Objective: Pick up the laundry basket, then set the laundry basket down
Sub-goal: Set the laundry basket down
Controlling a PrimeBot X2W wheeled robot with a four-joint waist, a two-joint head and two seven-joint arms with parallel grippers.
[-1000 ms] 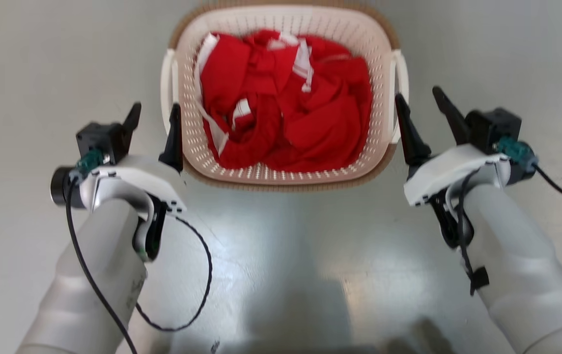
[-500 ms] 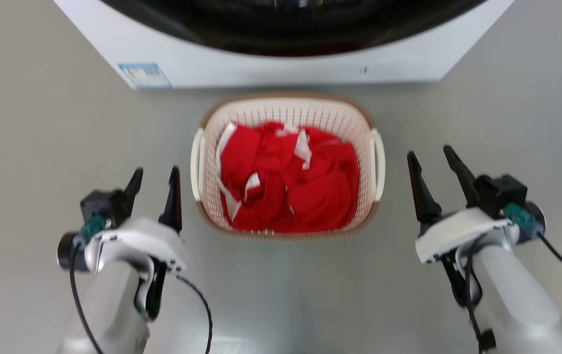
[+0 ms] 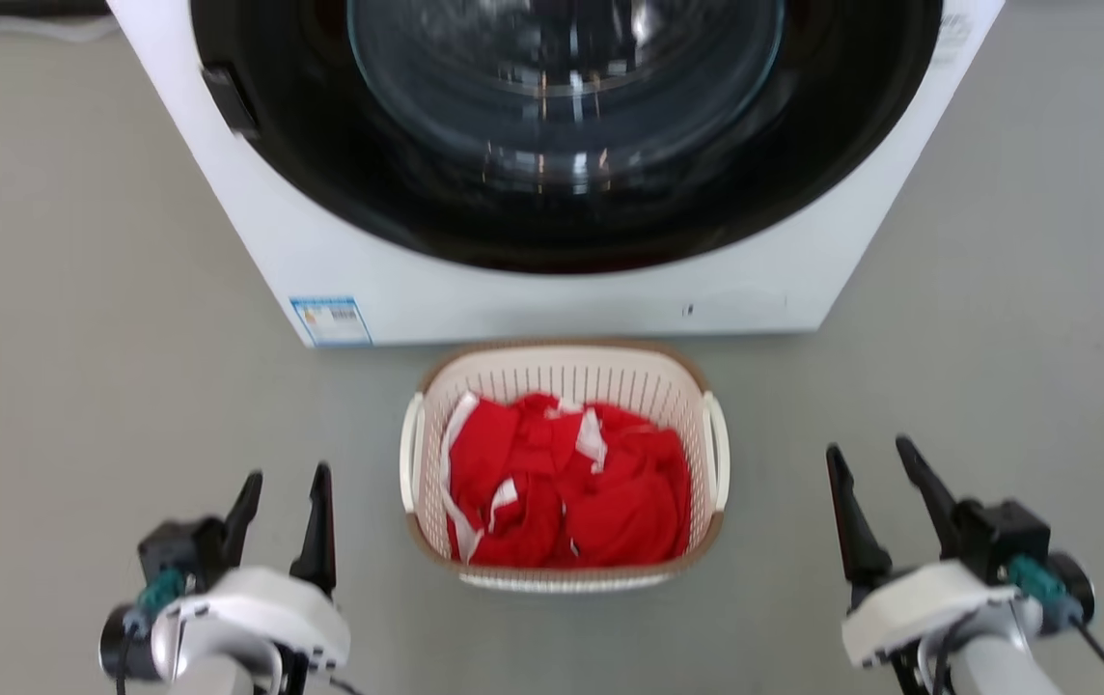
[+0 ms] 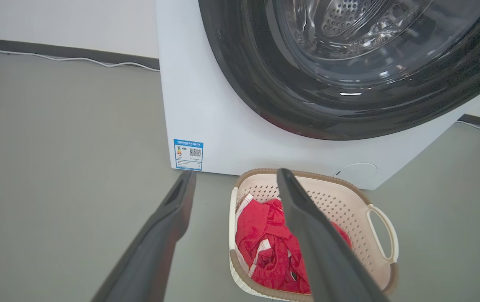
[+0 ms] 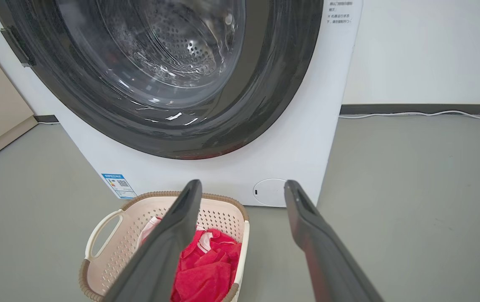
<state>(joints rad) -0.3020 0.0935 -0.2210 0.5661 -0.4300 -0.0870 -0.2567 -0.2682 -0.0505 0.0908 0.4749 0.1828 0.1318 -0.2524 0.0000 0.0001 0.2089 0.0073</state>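
Head view
- Basket position: the laundry basket point(image 3: 564, 351) stands on the grey floor point(image 3: 79, 405), just in front of the white washing machine point(image 3: 533, 290) and centred below its round glass door point(image 3: 566, 87).
- Basket contents: crumpled red clothes point(image 3: 610, 497) with white trim.
- Left gripper point(image 3: 288, 472): at the lower left, its two dark fingers are spread and point up the view. It is off to the basket's left and apart from it, with bare floor between.
- Right gripper point(image 3: 869, 446): at the lower right, its fingers are likewise spread. It is off to the basket's right, clear of the side handle, and grips nothing.

Left wrist view
- Fingers point(image 4: 168, 222): they stand wide apart with nothing in view between them except floor, the machine's lower front and the left part of the basket with its clothes.
- Basket relative to fingers: the basket lies lower right, beyond the fingers. The finger on the right of this view crosses in front of its near rim and the clothes, and contact cannot be told from this view.
- Handle: the far white loop handle point(image 4: 384, 228) is free.
- Blue label point(image 4: 188, 154): on the machine's lower corner, just above the fingertip on the left of this view.

Right wrist view
- Fingers point(image 5: 311, 226): spread and empty.
- Basket relative to fingers: the basket sits lower left, and the finger on the left of this view overlaps its rim and the clothes. The gap between the fingers frames bare floor beside the basket and the basket's right part with its clothes.
- Cable: a white cable point(image 5: 424, 113) runs along the wall base.
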